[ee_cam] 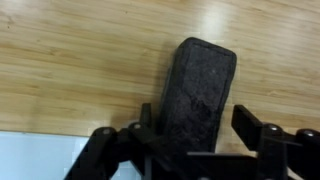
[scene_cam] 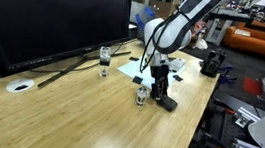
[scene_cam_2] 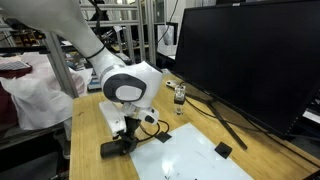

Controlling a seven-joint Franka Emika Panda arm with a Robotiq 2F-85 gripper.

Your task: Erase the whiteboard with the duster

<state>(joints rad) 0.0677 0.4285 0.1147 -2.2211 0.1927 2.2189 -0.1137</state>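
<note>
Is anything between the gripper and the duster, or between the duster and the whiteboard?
Nothing visible. In the wrist view the gripper straddles the duster, and only bare table separates it from the whiteboard corner. A glass jar stands beside the gripper in an exterior view, seemingly off that path.

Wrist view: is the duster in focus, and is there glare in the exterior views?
Wrist view: the duster is soft, the near gripper fingers blurred. In an exterior view the whiteboard looks washed out; in both exterior views the monitor is plain black, without glare.
</note>
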